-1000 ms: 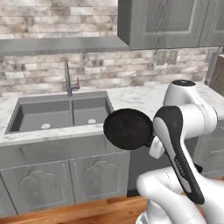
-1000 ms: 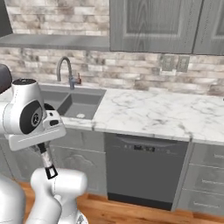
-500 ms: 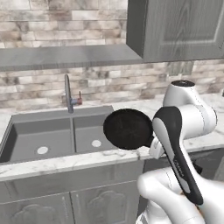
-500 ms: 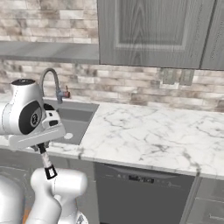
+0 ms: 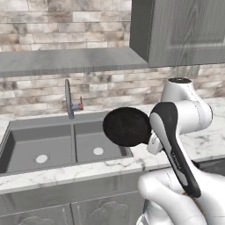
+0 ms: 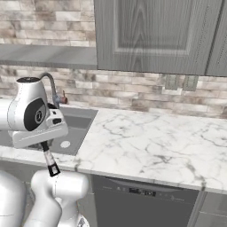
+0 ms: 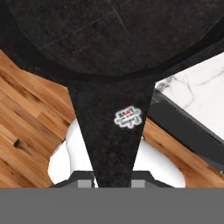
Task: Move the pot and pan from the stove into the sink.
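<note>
The claw [image 7: 113, 181] is clamped on the handle of the pan [image 5: 127, 126], held up on edge over the counter [image 5: 66, 171] beside the sink [image 5: 52, 145] — rigid and likely front-heavy, so the thin handle may twist.

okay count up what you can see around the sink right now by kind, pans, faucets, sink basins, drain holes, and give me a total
Pans: 1, the black pan, held up over the counter edge by the shut pincer
Faucets: 1, the curved grey faucet
Sink basins: 2, the sink is split in two side by side
Drain holes: 2, one per basin
Total: 6
</note>
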